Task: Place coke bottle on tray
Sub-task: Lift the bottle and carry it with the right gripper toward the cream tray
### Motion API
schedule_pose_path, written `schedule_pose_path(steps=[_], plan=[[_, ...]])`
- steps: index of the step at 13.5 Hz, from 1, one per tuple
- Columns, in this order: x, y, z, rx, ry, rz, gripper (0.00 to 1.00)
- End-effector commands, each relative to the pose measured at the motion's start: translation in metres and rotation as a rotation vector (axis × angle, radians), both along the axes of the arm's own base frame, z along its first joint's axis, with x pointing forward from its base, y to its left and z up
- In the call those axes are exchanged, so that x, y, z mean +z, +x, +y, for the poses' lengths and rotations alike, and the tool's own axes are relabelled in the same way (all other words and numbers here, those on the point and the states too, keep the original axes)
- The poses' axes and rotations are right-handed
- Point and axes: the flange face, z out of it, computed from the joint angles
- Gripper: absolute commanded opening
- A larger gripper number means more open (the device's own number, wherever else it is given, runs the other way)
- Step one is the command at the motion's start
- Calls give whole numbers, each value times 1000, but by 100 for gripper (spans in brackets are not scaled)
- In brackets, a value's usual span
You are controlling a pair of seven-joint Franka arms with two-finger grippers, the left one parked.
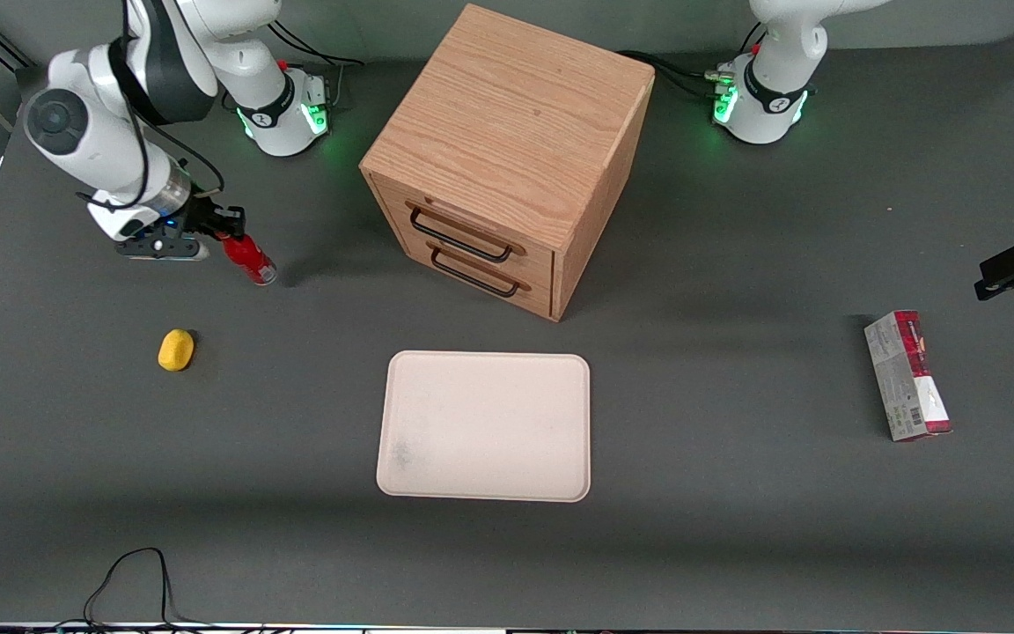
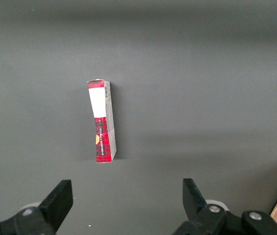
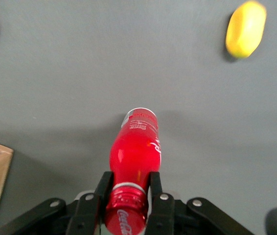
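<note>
The coke bottle (image 1: pixel 248 256) is a small bright-red bottle. It hangs tilted, well above the table, toward the working arm's end. My right gripper (image 1: pixel 225 226) is shut on its neck, just below the red cap. In the right wrist view the fingers (image 3: pixel 104 188) clamp the bottle (image 3: pixel 134 152) on both sides of the neck. The cream tray (image 1: pixel 485 425) lies flat near the table's middle, nearer the front camera than the bottle, and nothing lies on it.
A yellow lemon-like object (image 1: pixel 176 350) lies nearer the front camera than the bottle; it also shows in the right wrist view (image 3: pixel 245 29). A wooden two-drawer cabinet (image 1: pixel 507 150) stands beside the bottle. A red-and-grey carton (image 1: pixel 907 375) lies toward the parked arm's end.
</note>
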Motion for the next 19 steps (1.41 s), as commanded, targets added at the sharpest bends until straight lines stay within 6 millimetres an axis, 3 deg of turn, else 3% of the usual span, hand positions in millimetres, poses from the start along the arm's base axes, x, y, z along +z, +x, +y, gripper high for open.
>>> schedule_pose_path(steps=[1,7,9,11,12,14,15,19], plan=[[58,53,20,39,-24,22,6],[162,148,95,105,-7,-49,6],[177,187,117,122,16,-60,6],[184,219,159,180,46,-87,6],[173,235,176,201,70,-101,7],[133,258,208,233,124,-134,8],[115,271,215,234,139,-170,9],[9,308,240,229,164,-210,10]])
